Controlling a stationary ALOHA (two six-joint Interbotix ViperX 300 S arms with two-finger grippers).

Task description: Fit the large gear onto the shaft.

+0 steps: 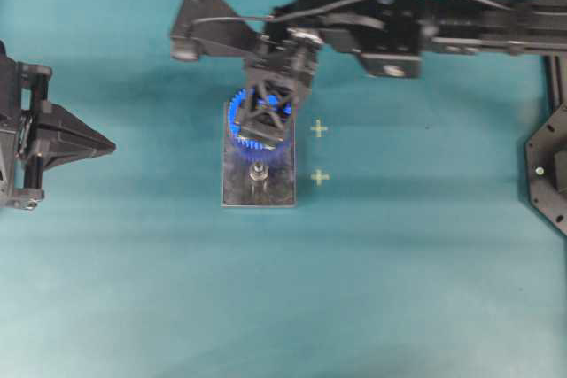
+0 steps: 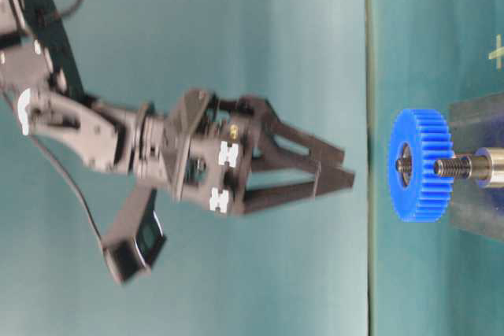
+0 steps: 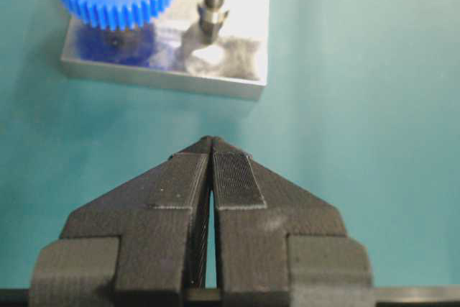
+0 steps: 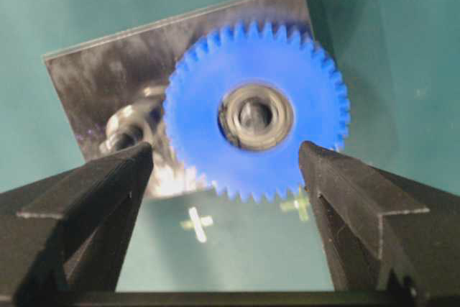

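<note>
The large gear [image 4: 259, 116] is bright blue and lies flat over the far end of the grey plate [image 4: 93, 84]. The shaft's tip [image 4: 256, 115] shows inside the gear's round metal hub. A second, bare shaft [image 1: 258, 173] stands on the plate's near end. My right gripper [image 4: 226, 170] hangs open above the gear, one finger on each side, clear of its teeth. From table level a gap shows between the right gripper [image 2: 348, 169] and the gear [image 2: 421, 164]. My left gripper [image 3: 210, 145] is shut on nothing, far left of the plate [image 1: 232, 185].
Two yellow crosses [image 1: 319, 128] [image 1: 319, 177] are marked on the teal mat just right of the plate. Black frame parts [image 1: 549, 165] stand at the right edge. The right arm [image 1: 425, 19] stretches across the top of the overhead view.
</note>
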